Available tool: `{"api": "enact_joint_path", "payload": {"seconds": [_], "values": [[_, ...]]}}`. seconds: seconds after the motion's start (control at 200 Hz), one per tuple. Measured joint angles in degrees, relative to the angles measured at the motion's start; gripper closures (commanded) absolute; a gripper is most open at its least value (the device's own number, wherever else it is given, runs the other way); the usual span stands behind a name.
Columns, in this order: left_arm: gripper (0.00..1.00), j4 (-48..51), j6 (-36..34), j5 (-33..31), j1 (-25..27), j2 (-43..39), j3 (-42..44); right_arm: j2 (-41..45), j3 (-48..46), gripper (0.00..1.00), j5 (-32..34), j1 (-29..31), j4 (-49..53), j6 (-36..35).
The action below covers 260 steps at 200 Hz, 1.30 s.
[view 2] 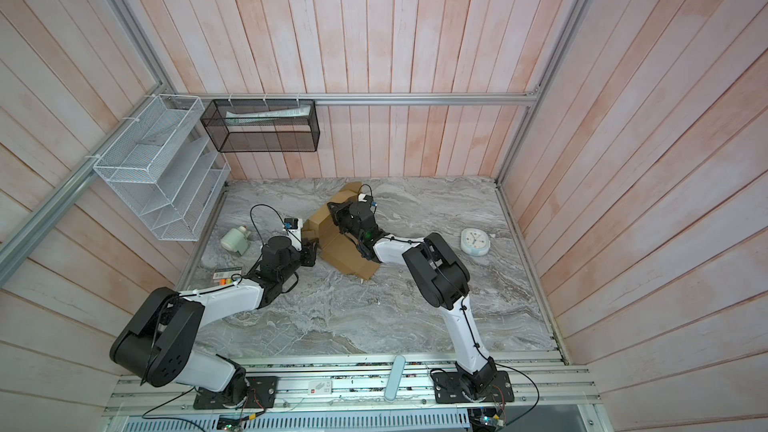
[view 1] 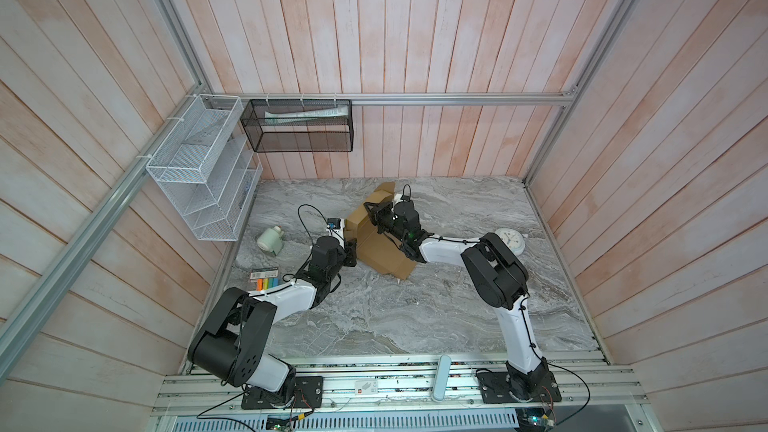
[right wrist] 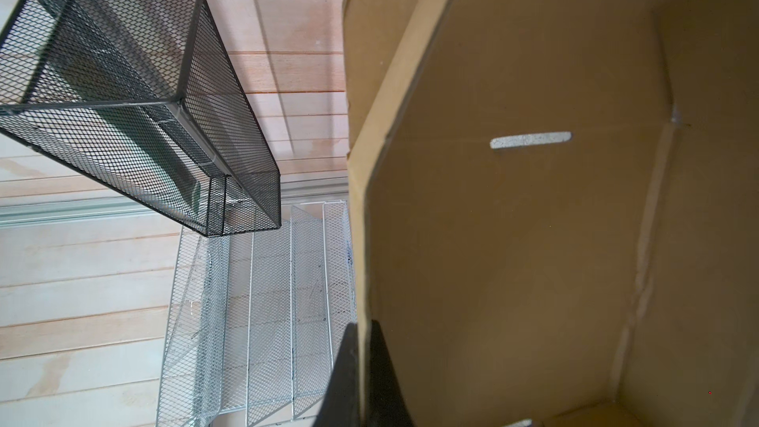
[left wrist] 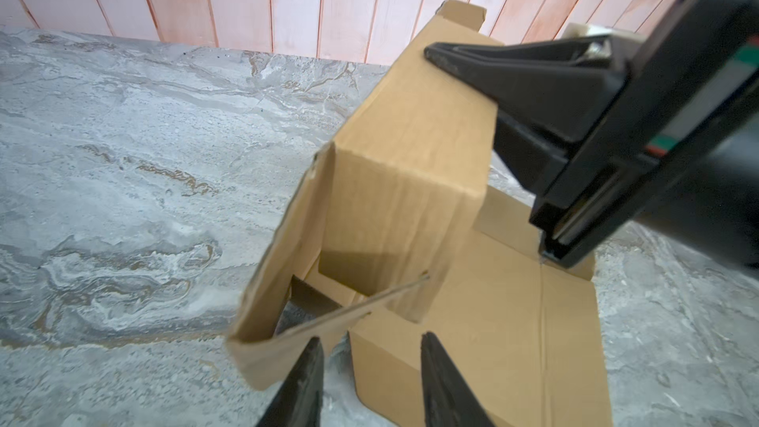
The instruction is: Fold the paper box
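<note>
The paper box (view 1: 376, 249) is a brown cardboard sheet, partly folded, at the back middle of the marble table in both top views. One wall (left wrist: 402, 182) stands up with a side flap bent round it. The base panel (left wrist: 493, 322) lies flat. My right gripper (right wrist: 361, 328) is shut on the upper edge of a raised panel (right wrist: 513, 207) that has a small slit; in a top view it sits above the box (view 1: 371, 210). My left gripper (left wrist: 371, 338) is open at the box's left corner (view 1: 352, 249), one fingertip (left wrist: 314, 347) against a loose flap and nothing clamped.
A white mesh rack (view 1: 199, 172) and a black mesh basket (view 1: 297, 124) hang on the walls at back left. A white-green bottle (view 1: 270, 239) and a marker pack (view 1: 266, 280) lie left of my left arm. A round clock (view 1: 509, 238) sits at the right.
</note>
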<state>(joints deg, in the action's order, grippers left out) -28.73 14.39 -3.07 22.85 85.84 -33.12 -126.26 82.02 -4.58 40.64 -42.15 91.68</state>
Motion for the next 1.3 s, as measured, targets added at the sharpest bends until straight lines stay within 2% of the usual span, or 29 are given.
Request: {"api": "enact_joint_path", "payload": {"seconds": [0.175,0.405,0.87,0.96,1.115,1.3], "values": [[0.46,-1.73,-2.27,1.86,-1.81,-1.53,3.85,0.0,0.46,1.0,-0.07,-0.02,0.74,-0.22],[0.44,-3.96,-3.91,5.01,-3.15,-4.52,8.17,0.17,0.87,1.0,-0.7,-0.17,2.03,-0.63],[0.55,-5.2,-6.29,9.53,-5.66,3.34,1.4,0.7,0.92,1.0,-1.75,-0.61,3.1,-0.85],[0.6,-5.27,-6.67,10.32,-5.7,4.74,0.24,0.92,0.92,1.0,-1.9,-0.72,3.69,-0.9],[0.61,-5.35,-7.34,11.43,-5.7,5.38,-0.09,0.92,1.36,1.0,-2.21,-0.83,4.46,-1.05],[0.68,-5.66,-7.54,13.16,-5.7,5.38,-0.09,0.92,2.27,1.0,-2.69,-0.83,5.99,-1.27]]}}
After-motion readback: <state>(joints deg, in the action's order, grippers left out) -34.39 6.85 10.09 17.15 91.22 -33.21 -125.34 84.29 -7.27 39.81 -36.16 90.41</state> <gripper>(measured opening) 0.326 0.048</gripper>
